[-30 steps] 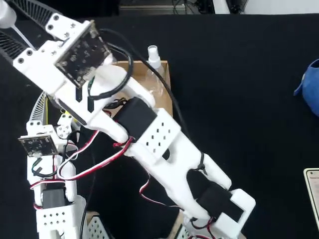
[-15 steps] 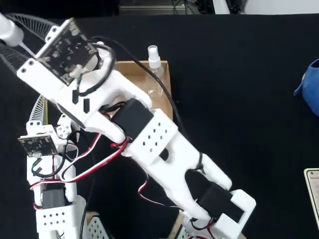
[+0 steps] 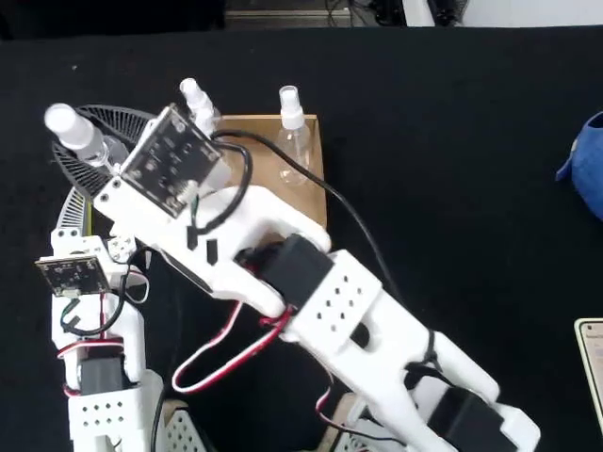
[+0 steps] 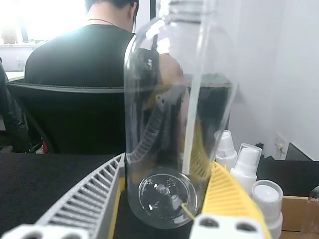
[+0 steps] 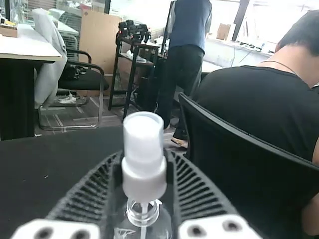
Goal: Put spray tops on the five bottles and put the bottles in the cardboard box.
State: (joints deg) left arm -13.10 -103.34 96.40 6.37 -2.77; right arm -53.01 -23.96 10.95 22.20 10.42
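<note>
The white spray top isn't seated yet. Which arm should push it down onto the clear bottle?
Right, probably. The right gripper is shut on the white plastic spray top, directly above the neck of the clear plastic bottle. The left gripper clamps the bottle's body, steadying it.

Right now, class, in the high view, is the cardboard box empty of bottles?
No, a clear bottle with a white spray top stands inside the cardboard box.

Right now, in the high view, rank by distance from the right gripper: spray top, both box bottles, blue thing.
1. Spray top, in the right gripper's jaws.
2. Half-hidden bottle, box corner beside the arm.
3. Exposed bottle, box's other far corner.
4. Blue thing, far across the table.
</note>
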